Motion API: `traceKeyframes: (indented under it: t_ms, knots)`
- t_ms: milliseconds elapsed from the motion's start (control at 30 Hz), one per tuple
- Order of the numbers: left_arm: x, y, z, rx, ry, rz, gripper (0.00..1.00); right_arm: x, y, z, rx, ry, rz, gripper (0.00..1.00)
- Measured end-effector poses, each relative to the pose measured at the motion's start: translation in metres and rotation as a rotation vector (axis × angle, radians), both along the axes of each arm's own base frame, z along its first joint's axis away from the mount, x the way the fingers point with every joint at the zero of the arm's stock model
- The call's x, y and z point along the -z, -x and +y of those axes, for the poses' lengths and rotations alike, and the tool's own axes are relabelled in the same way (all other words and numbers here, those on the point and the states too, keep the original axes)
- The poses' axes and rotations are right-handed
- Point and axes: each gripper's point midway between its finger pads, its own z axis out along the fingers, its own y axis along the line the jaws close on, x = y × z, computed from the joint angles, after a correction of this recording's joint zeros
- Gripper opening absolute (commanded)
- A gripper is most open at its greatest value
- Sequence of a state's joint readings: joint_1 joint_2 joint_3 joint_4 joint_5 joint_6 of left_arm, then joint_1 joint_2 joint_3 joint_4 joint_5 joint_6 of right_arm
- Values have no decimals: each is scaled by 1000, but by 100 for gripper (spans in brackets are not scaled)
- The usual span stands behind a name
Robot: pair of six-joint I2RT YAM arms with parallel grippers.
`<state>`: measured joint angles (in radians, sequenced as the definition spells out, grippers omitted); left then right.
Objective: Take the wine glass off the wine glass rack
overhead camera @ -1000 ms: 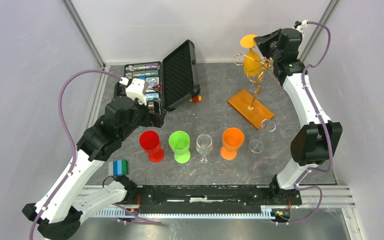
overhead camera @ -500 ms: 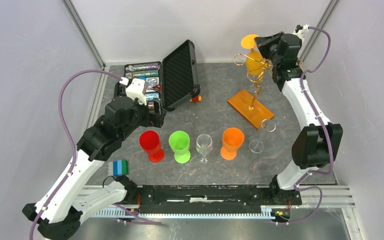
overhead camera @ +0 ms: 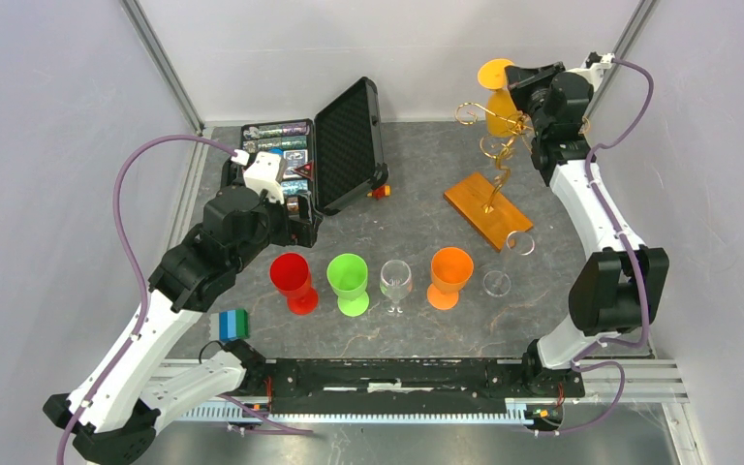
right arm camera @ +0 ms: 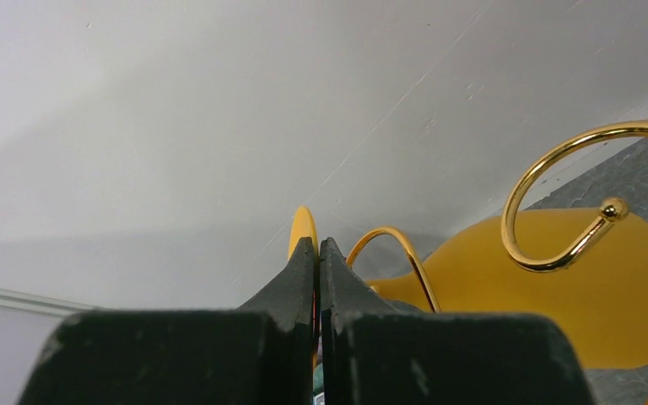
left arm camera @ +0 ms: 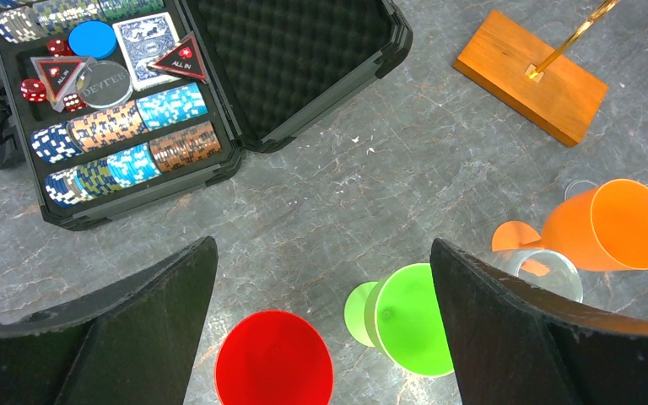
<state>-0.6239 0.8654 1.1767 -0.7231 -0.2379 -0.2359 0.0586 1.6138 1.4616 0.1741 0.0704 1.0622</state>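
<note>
A yellow-orange wine glass (overhead camera: 497, 105) hangs upside down among the curled gold arms of the wine glass rack (overhead camera: 497, 160), which stands on a wooden base (overhead camera: 485, 211) at the back right. My right gripper (overhead camera: 525, 79) is shut on the thin edge of the glass's foot (right arm camera: 302, 229). In the right wrist view the bowl (right arm camera: 557, 291) lies behind a gold curl (right arm camera: 613, 207). My left gripper (left arm camera: 322, 253) is open and holds nothing, high over the red cup (left arm camera: 274, 359) and green cup (left arm camera: 409, 319).
A row stands mid-table: red cup (overhead camera: 292, 279), green cup (overhead camera: 349, 279), clear glass (overhead camera: 396, 283), orange cup (overhead camera: 449, 273). One more clear glass sits near the rack's base. An open black case (overhead camera: 349, 145) of poker chips lies at the back left.
The right gripper has closed fully on the glass's foot and moved up and to the right, carrying the glass a little the same way. The left arm has not moved.
</note>
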Motion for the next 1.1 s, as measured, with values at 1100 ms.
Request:
traceKeyframes:
  t_ms: [1100]
  knots:
    - [-1,0,0,0,2,-2,100,-12,-5,-20,0,122,38,0]
